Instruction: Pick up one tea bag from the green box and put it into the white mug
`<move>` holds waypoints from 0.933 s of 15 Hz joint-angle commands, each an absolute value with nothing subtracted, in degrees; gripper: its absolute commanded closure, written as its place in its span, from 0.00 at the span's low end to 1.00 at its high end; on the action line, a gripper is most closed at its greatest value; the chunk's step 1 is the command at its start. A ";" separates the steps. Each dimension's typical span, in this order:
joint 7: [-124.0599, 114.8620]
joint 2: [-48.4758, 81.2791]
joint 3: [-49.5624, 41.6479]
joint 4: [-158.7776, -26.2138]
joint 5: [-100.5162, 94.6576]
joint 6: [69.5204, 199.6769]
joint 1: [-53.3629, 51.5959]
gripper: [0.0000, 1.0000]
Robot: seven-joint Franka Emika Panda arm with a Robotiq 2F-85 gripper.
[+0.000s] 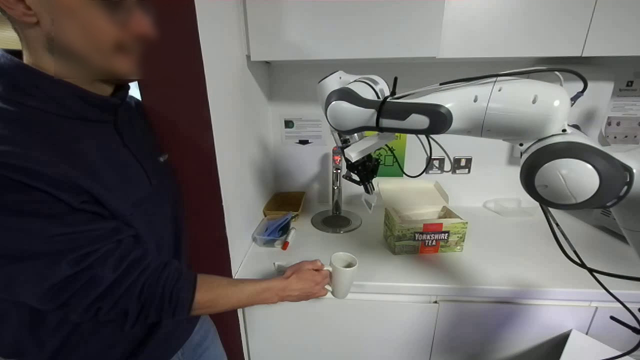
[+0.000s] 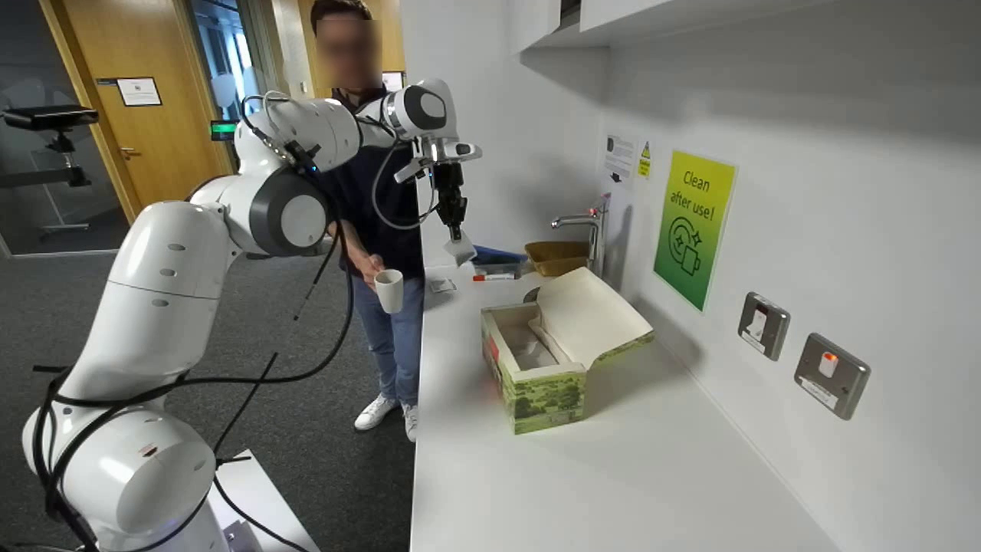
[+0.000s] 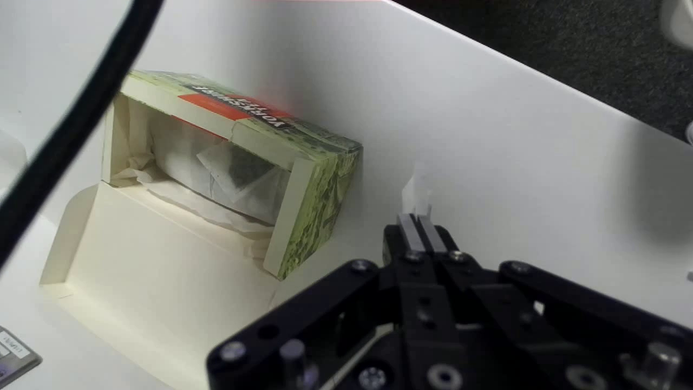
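The green box [image 1: 400, 237] stands on the counter with its lid folded back, also in an exterior view [image 2: 548, 402] and the wrist view [image 3: 319, 206]. A tea bag [image 3: 233, 170] lies inside it. My gripper [image 1: 369, 190] is shut on another tea bag [image 1: 369, 201], which hangs from the fingertips above the counter, beside the box on the tap side. The gripper [image 2: 456, 232] and the held tea bag [image 2: 460, 249] also show in an exterior view. A person holds the white mug [image 1: 343, 275] upright by its handle at the counter's front edge; it also shows in an exterior view [image 2: 389, 291].
A tap [image 1: 337, 185] stands behind the gripper. A yellow-brown tray [image 1: 284, 204], a clear tub with blue cloth [image 1: 275, 232] and a red-capped marker [image 1: 288, 239] sit by the side wall. A small packet [image 2: 442, 285] lies on the counter. Upper cabinets [image 1: 350, 30] overhang the counter.
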State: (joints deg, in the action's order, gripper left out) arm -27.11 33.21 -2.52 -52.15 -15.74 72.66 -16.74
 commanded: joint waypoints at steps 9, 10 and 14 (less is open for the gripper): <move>-25.77 33.80 -2.74 -51.67 -18.97 70.96 -20.66 1.00; -25.84 33.90 -2.76 -51.62 -19.09 70.93 -20.97 1.00; -25.90 34.09 -2.80 -51.57 -19.37 70.86 -21.99 1.00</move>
State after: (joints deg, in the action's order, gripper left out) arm -27.06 34.12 -2.52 -52.16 -17.66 72.66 -21.10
